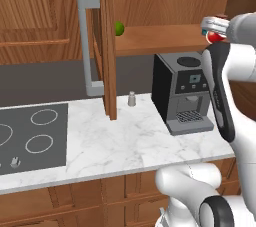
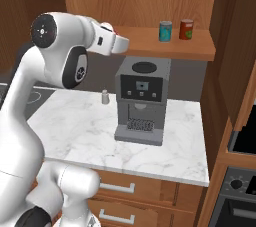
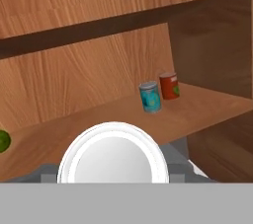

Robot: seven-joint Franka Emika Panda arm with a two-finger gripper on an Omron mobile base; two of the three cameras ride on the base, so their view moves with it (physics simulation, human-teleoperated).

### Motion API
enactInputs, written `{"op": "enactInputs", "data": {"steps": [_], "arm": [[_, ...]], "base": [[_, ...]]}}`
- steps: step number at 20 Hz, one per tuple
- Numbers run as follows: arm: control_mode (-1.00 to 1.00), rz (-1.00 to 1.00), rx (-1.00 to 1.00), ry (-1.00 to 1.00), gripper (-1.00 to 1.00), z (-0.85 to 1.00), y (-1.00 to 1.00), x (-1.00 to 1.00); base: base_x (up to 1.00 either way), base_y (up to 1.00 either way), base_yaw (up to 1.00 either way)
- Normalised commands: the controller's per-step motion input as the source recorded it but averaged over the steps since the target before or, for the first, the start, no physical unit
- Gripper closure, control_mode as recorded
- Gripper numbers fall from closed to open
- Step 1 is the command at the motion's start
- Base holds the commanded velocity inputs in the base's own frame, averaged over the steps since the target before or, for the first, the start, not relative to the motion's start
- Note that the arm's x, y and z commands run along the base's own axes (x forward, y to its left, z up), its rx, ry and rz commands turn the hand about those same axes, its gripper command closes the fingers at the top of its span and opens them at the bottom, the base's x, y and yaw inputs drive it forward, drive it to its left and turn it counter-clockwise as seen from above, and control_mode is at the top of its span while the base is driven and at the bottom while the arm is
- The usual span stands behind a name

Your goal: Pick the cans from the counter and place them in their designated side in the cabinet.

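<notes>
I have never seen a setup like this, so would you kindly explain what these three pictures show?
The machine is a white robot arm on a base that drives, in a simulated kitchen. Two pictures come from cameras on that base, behind the arm to its left and right. The third comes from a camera on the hand, looking along the gripper.

On the marble counter stand a coffee machine and a small grey shaker, with a dark hob set in to the left.

Above, the cabinet is open. On its shelf stand a teal can and a darker red can, with a small green round thing farther left.

The gripper holds a red can up at shelf height. The silvery disc low in the hand picture is its top.
</notes>
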Motion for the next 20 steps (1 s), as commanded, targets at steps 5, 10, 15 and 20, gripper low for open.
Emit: {"op": "enactInputs", "data": {"steps": [5,10,15,20], "arm": [[-1.00,0.00,0.00,0.01,1.00,0.00,-0.06,0.14],[-1.00,0.00,0.00,0.03,1.00,0.00,-0.06,0.14],[-1.00,0.00,0.00,0.06,1.00,-0.02,-0.09,0.09],[-1.00,0.00,0.00,0.06,1.00,-0.04,-0.06,0.08]], "base": [[0.00,0.00,0.00],[0.00,0.00,0.00],[0.00,0.00,0.00],[0.00,0.00,0.00]]}}
